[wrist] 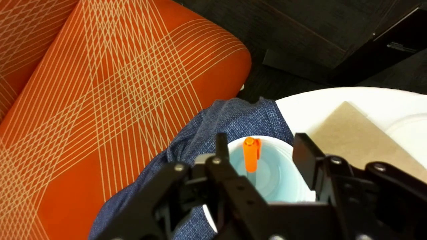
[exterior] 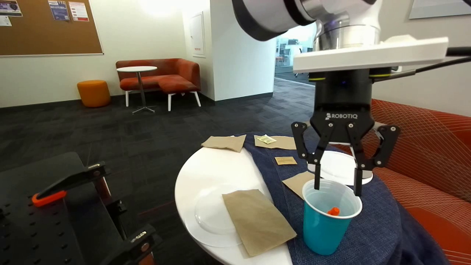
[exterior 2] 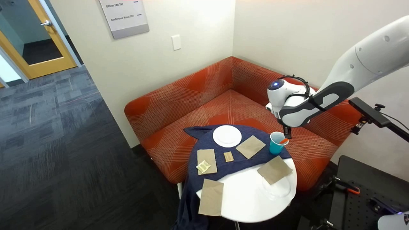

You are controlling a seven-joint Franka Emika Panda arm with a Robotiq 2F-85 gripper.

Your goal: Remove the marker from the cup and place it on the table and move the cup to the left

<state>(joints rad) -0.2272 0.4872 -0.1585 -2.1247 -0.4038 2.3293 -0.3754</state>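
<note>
The teal cup [exterior: 323,233] stands upright on the cloth-draped part of the round white table [exterior: 206,173]; it also shows in an exterior view [exterior 2: 276,148] and from above in the wrist view [wrist: 278,173]. The orange marker [wrist: 251,155] leans inside the cup, its orange cap near the rim; its lower part is partly hidden in the wrist view. The cap also shows in both exterior views [exterior: 333,211] [exterior 2: 283,141]. My gripper [exterior: 337,184] points down above the cup's mouth, open and empty. In the wrist view its fingers lie either side of the marker, apart from it.
A white plate [exterior: 340,165] lies behind the cup. A brown napkin [exterior: 259,221] lies partly over a clear plate [exterior: 217,213]. More napkins and small packets [exterior: 285,160] lie on the table. A red sofa [exterior 2: 223,108] borders the table; a dark cart [exterior 2: 364,198] stands nearby.
</note>
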